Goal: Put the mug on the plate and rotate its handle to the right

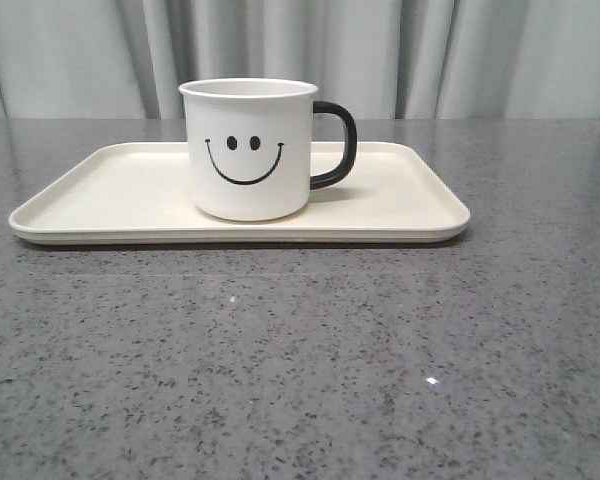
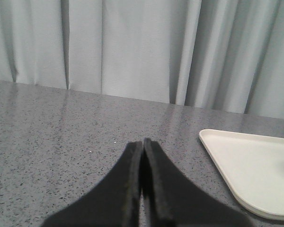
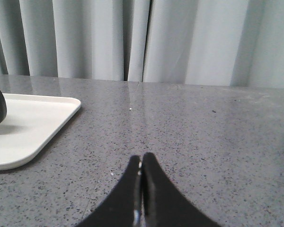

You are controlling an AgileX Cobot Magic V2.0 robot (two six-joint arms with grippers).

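Mug [image 1: 248, 150] upright on plate [image 1: 400, 200], handle [image 1: 337, 145] pointing right; left gripper [image 2: 142, 144] and right gripper [image 3: 142, 158] pressed together, empty, flanking the plate, right gripper nearer the handle

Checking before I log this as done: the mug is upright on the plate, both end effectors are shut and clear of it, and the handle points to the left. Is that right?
Not quite. In the front view the handle points to the right, not the left. The rest holds: the mug stands upright on the plate, and the left end effector and right end effector are shut, clear of it.
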